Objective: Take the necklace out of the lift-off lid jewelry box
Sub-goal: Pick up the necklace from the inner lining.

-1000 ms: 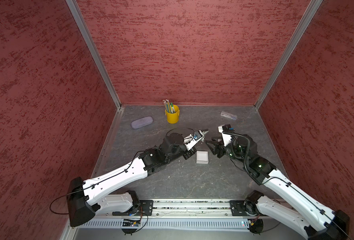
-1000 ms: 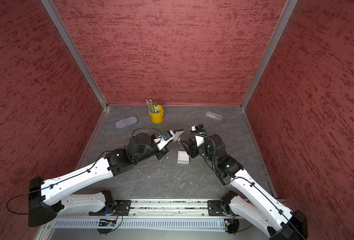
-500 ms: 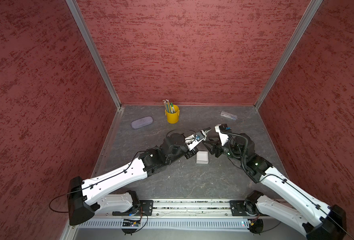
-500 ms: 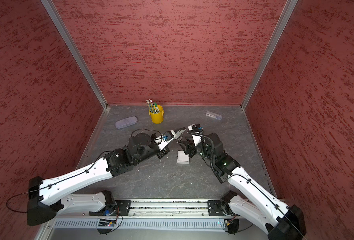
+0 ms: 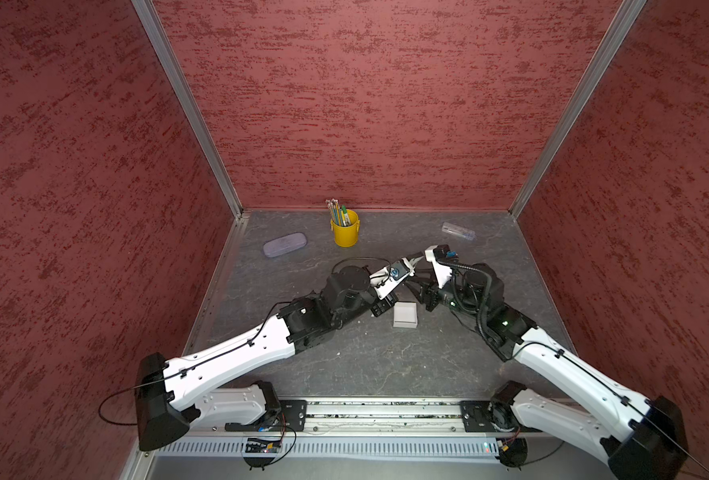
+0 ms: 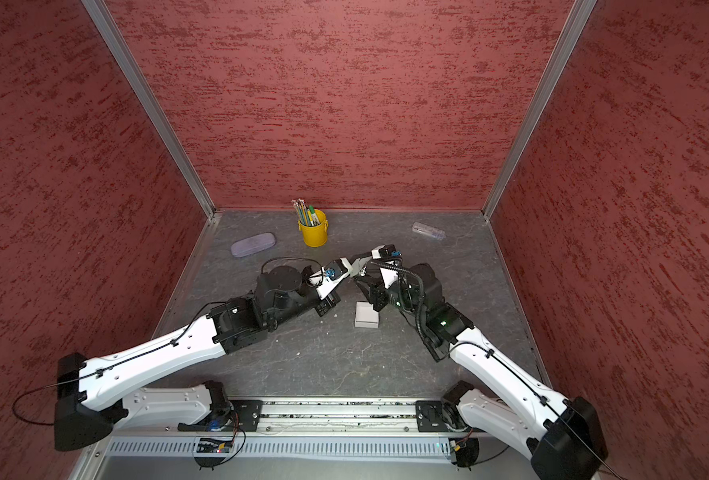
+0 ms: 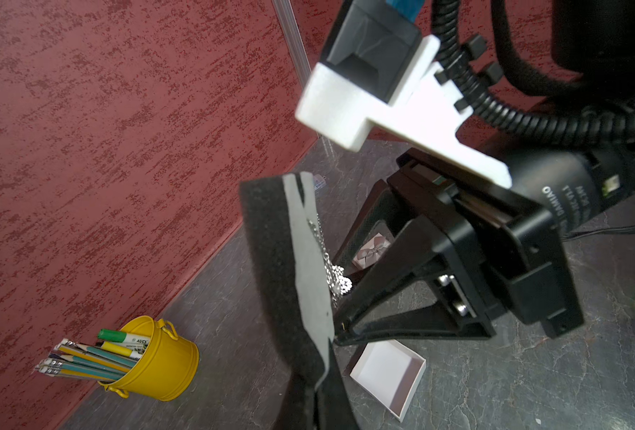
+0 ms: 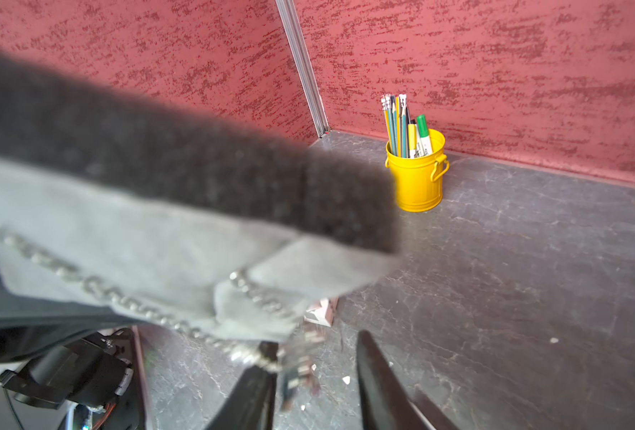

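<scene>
Red stippled walls (image 5: 344, 104) are set around a grey marbled tabletop (image 5: 365, 365). Both arms are stretched inward, their wrists brought close together near the white, square open box base (image 5: 405, 314). A black foam pad (image 7: 271, 253) with a grey velvety face is clamped in the left gripper (image 7: 318, 402), and the silver necklace (image 7: 332, 271) is draped across it. The right gripper (image 8: 316, 357) is held at the chain's dangling end, jaws parted.

Even bright light; blurred close foreground
</scene>
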You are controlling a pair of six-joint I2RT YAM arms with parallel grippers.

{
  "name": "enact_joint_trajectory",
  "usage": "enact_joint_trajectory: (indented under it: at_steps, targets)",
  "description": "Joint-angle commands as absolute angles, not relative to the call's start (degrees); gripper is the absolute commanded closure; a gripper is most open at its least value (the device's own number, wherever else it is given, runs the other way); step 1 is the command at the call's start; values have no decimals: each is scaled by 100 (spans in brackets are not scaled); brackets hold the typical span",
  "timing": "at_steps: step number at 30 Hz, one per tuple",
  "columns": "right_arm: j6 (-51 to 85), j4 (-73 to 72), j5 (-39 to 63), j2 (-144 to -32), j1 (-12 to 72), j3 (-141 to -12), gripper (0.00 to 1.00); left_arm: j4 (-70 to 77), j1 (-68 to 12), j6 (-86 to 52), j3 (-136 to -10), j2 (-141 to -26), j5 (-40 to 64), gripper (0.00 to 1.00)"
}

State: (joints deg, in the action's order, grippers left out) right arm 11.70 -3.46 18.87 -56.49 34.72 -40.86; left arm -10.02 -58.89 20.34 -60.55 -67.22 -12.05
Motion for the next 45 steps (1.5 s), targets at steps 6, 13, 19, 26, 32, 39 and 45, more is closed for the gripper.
enact_joint_trajectory:
  at_steps: [6, 13, 19, 26, 32, 39, 45]
  targets:
    - [1193, -485, 1853, -5377, 3495, -4124, 94, -791, -5809, 1649, -5923, -6697, -1248, 100]
    - [1308, -372, 1619, -5109, 3495, -4099, 100, -791, -5763, 1532, -5804, -6647, -1274, 100]
    - [1356, -87, 1412, -5002, 3494, -4291, 100, -784, -5705, 1390, -5645, -6575, -1274, 100]
    - [1480, 231, 1039, -5077, 3497, -4870, 100, -809, -5703, 1332, -5432, -6495, -1222, 100]
    - [1502, 533, 958, -5354, 3496, -5440, 100, -813, -5702, 1261, -5235, -6417, -1161, 100]
    - [1526, 680, 784, -5710, 3494, -5859, 100, -775, -5704, 1219, -4950, -6284, -914, 100]
    - [1582, 1156, 386, -6362, 3482, -6433, 100, -653, -5713, 1187, -4622, -5968, -594, 100]
